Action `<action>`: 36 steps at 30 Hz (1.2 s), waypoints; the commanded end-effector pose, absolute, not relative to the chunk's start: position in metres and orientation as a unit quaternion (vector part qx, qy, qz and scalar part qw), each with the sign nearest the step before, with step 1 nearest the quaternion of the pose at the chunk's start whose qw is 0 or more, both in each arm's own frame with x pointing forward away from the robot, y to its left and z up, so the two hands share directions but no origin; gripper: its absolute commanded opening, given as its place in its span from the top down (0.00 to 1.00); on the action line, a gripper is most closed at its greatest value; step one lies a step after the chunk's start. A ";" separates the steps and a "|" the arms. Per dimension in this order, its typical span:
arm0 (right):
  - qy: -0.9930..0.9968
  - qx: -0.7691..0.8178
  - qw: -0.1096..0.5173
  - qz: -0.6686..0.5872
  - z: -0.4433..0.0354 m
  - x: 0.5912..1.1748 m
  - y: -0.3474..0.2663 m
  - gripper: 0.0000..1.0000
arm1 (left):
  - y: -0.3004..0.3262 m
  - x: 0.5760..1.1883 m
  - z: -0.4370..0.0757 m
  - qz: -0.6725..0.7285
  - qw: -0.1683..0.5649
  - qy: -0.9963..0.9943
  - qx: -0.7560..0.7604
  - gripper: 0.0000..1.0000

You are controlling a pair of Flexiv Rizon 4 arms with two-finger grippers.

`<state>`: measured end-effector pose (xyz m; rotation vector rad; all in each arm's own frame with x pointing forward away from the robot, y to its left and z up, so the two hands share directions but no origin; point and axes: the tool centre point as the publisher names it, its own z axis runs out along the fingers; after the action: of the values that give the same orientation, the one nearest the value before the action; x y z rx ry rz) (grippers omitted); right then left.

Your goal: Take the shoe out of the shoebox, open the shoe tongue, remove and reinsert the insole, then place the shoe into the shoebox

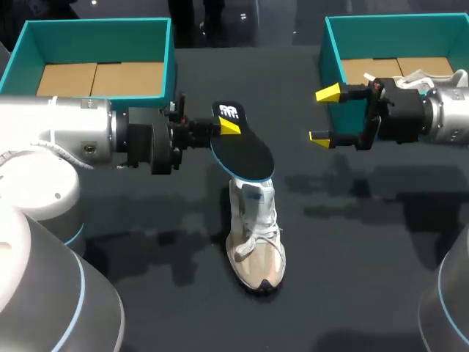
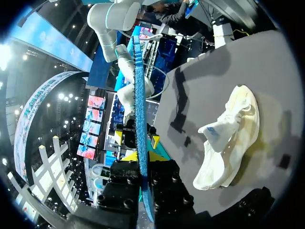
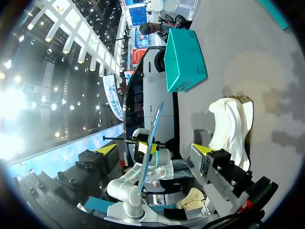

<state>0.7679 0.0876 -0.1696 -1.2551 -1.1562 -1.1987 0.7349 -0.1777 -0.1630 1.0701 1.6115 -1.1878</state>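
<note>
A white sneaker [image 1: 255, 242] lies on the black table, toe toward the front edge, its tongue pulled up. My left gripper [image 1: 220, 126] is shut on the heel end of a dark blue insole [image 1: 243, 152], holding it in the air well above the shoe. In the left wrist view the insole [image 2: 139, 114] stands edge-on between the yellow tips of the left gripper [image 2: 141, 155], with the sneaker [image 2: 228, 138] off to one side. My right gripper [image 1: 325, 114] hangs open and empty to the right of the insole. In the right wrist view the right gripper [image 3: 155, 149] faces the insole [image 3: 153, 129] and the sneaker [image 3: 233, 126].
A teal shoebox [image 1: 95, 33] with a bare cardboard floor stands at the back left. A second teal shoebox [image 1: 344, 44] stands at the back right, behind my right wrist, with something white inside [image 1: 429, 75]. The first box [image 3: 183, 59] shows beyond the sneaker in the right wrist view.
</note>
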 end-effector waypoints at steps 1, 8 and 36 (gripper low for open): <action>-0.479 -0.521 0.503 -0.496 -0.169 0.767 0.087 0.00 | -0.176 0.724 -0.153 -0.470 0.392 0.680 0.403 1.00; -0.479 -0.521 0.503 -0.496 -0.169 0.767 0.087 0.00 | -0.178 0.716 -0.144 -0.501 0.363 0.706 0.344 1.00; -0.479 -0.521 0.503 -0.496 -0.169 0.767 0.087 0.00 | -0.173 0.716 -0.142 -0.580 0.217 0.773 0.137 1.00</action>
<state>0.7679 0.0876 -0.1696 -1.2552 -1.1564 -1.1985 0.7160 -0.1726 -0.1419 0.3803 2.1408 -1.6086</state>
